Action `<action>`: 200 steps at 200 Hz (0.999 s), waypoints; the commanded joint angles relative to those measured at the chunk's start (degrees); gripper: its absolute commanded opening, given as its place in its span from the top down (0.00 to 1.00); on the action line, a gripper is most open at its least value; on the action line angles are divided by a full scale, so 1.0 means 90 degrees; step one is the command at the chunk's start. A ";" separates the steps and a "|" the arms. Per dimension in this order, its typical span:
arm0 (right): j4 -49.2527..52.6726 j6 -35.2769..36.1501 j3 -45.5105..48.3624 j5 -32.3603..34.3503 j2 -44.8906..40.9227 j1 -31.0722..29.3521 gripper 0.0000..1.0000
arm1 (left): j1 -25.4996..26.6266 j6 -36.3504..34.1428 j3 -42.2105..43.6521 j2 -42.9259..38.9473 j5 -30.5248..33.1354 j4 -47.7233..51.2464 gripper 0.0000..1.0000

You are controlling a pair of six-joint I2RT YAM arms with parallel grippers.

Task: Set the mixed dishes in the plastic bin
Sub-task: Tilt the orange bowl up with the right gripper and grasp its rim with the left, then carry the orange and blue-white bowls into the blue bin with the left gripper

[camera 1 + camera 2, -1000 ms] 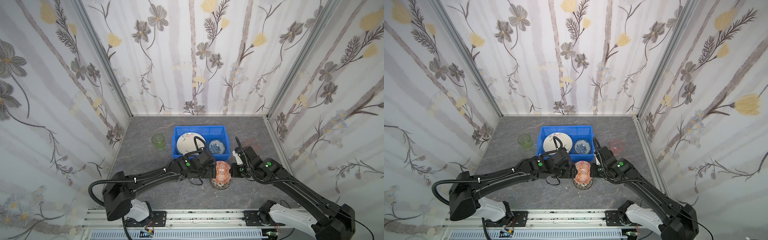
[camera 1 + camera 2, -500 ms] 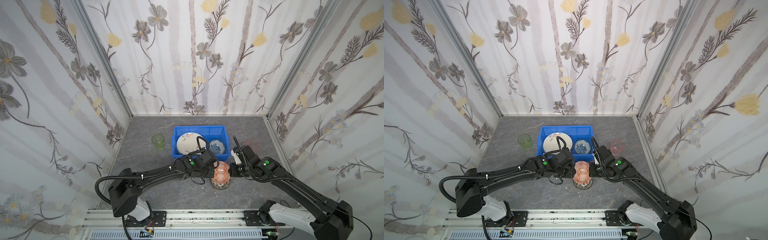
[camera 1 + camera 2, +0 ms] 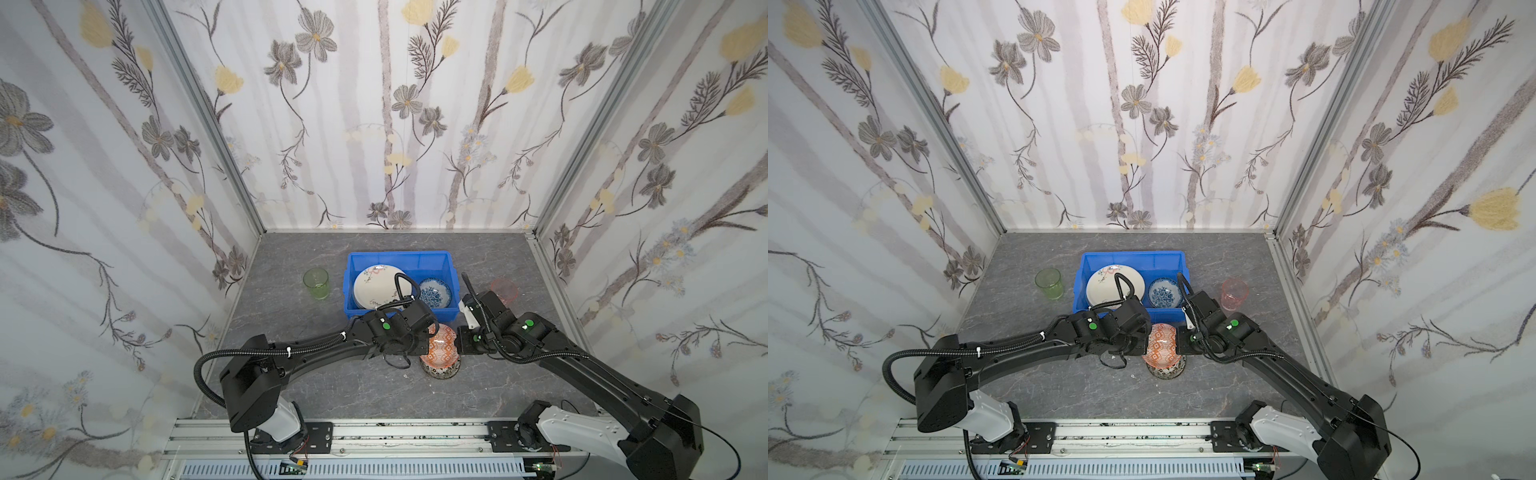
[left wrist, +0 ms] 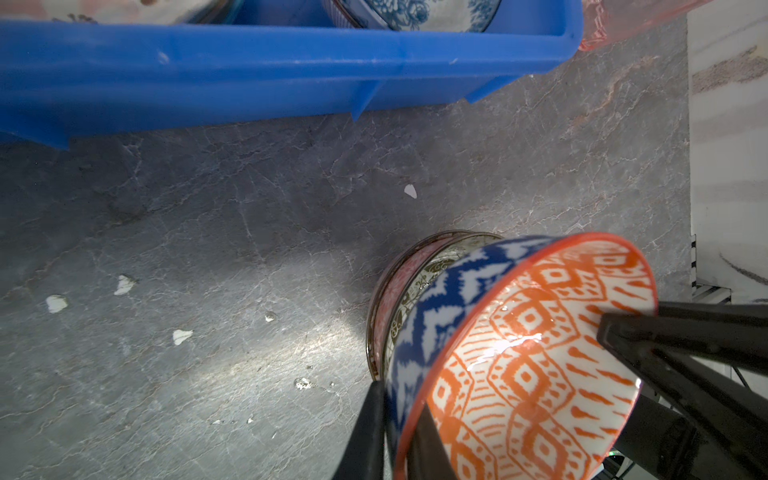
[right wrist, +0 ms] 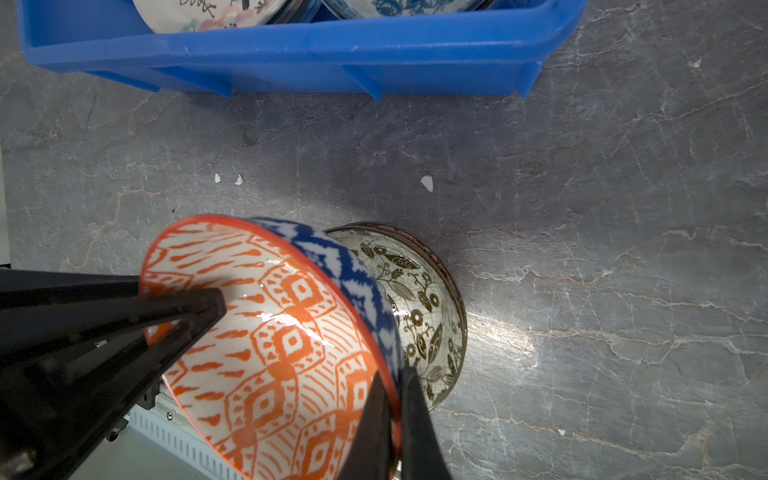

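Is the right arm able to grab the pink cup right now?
Probably not yet. The right tool is shut on the orange bowl and must let go first. The pink cup stands nearby, in the open.

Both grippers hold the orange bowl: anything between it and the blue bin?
Only small white flecks lie on the table between the orange bowl and the blue bin; nothing blocks the way. Inside, the plate and the blue-white bowl fill most of the floor, so it will likely have to stack.
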State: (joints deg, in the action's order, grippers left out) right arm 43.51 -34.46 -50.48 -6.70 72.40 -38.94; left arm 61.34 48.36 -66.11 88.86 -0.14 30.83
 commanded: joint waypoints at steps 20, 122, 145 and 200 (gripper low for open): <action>-0.0420 -0.0048 -0.0089 -0.0105 0.0013 -0.0022 0.99 | 0.0003 -0.0021 -0.0035 0.0012 -0.0033 -0.0116 1.00; -0.0376 -0.0179 -0.0209 0.0189 -0.0650 -0.0010 0.59 | -0.0010 -0.0197 -0.0106 -0.0042 0.0119 -0.0105 1.00; -0.0247 -0.0205 -0.0308 0.0364 -0.0903 -0.0018 0.52 | -0.0052 -0.0327 -0.0188 -0.0077 0.0133 -0.0084 1.00; -0.0292 -0.0382 -0.0038 0.0657 -0.1972 -0.0013 0.45 | -0.0658 -0.0985 -0.0846 0.0035 0.0376 0.0166 1.00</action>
State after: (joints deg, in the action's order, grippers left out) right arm 42.24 -36.58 -51.92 -3.25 57.76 -39.09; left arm 57.47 43.13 -70.94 88.51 0.86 32.67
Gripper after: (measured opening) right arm 0.549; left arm 0.064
